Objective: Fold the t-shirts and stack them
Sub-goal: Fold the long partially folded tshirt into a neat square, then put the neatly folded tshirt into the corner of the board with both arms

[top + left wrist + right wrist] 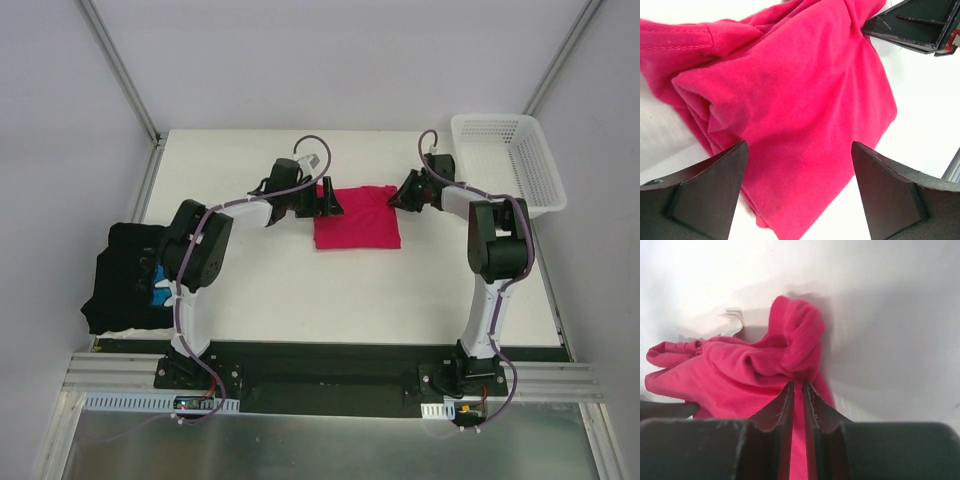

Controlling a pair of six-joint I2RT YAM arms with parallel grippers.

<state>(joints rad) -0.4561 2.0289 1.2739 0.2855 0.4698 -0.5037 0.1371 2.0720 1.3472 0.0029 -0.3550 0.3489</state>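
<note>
The pink tee (pixel 357 217), centre frame on the tabletop (pixel 300 290), looks nearly folded, with the right end effector (pixel 797 388) clamped on its corner and the left end effector (pixel 797 150) apart beside it, while the black tee (pixel 125 275) at left seemingly awaits folding.

T-shirt (pixel 357 217) mid-table; pile (pixel 125 275) left edge; basket (pixel 540 175) rear right.

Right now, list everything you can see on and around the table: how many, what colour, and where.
pink t-shirt: one, crimson pink, partly folded, middle of the table toward the far side
black t-shirt: one heap, number of shirts unclear, black with a blue patch, table's left edge
basket: one, white lattice, far right corner
table: one, white
left gripper: one, black, open, at the pink t-shirt's left edge
right gripper: one, black, shut on the pink t-shirt's right edge
</note>
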